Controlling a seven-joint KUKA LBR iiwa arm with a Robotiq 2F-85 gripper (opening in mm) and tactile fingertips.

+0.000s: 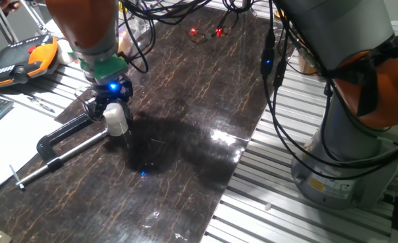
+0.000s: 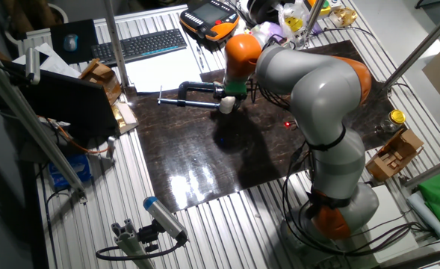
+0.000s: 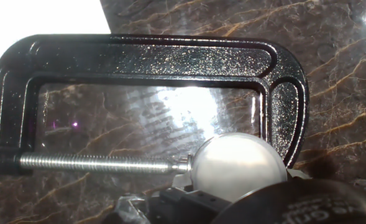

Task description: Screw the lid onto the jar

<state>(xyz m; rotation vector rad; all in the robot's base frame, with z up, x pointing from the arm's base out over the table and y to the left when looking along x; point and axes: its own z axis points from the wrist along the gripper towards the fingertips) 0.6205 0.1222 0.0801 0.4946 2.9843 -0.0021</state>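
Note:
The small whitish jar (image 1: 118,127) stands on the dark marbled plate (image 1: 199,101), between the screw tip and the fixed end of a black C-clamp (image 1: 62,135). The pale lid (image 1: 113,112) sits on top of it. In the hand view the lid (image 3: 235,165) shows as a pale round dome against the clamp (image 3: 139,59). My gripper (image 1: 112,111) points straight down over the jar with its black fingers close against the lid's two sides, so it looks shut on it. In the other fixed view the gripper (image 2: 226,102) hides most of the jar.
An orange teach pendant (image 1: 23,57) and a keyboard (image 2: 137,45) lie beyond the clamp's handle end, next to white paper (image 2: 163,71). Cables hang over the back of the plate. A clear jar with a gold lid (image 2: 396,119) stands far off, at the side.

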